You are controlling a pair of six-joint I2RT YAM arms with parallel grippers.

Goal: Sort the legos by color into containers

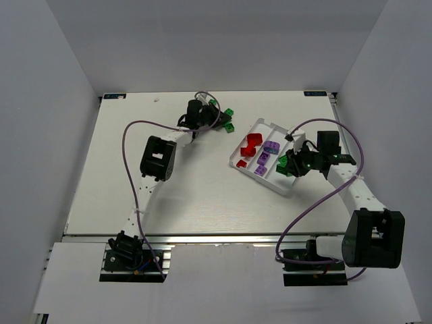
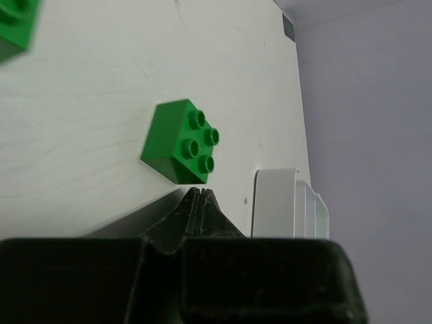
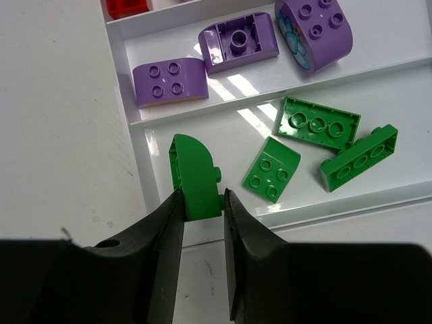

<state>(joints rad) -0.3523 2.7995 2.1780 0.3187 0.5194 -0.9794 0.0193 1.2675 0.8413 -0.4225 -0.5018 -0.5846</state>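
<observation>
- Green curved brick (image 3: 194, 172): clamped between the fingers of the right gripper (image 3: 202, 196) and held on edge just above the nearest compartment of the white tray (image 3: 156, 154).
- Nearest compartment: holds a sloped four-stud brick (image 3: 272, 170), a rectangular green piece (image 3: 316, 121) and a narrow green piece (image 3: 359, 157), all lying loose.
- Middle compartment: holds purple bricks (image 3: 170, 82). The far compartment shows a red brick (image 3: 125, 7), mostly cut off by the frame edge.
- Handling, as judged: the bricks look light, rigid and smooth. A curved or sloped face is likely to slip, so grip across two flat, parallel side walls, clear of the studs.
- Left gripper (image 2: 196, 196): farther out over the counter (image 1: 189, 196). Its fingers are pressed together and hold nothing.
- Green square brick (image 2: 179, 142): lies on the counter just beyond the left fingertips, studs facing up. Contact cannot be confirmed.
- Second green brick (image 2: 13, 27): lies farther off on the counter, not yet sorted.
- Recommended hold for the square brick: open the fingers and straddle its two plain sides.
</observation>
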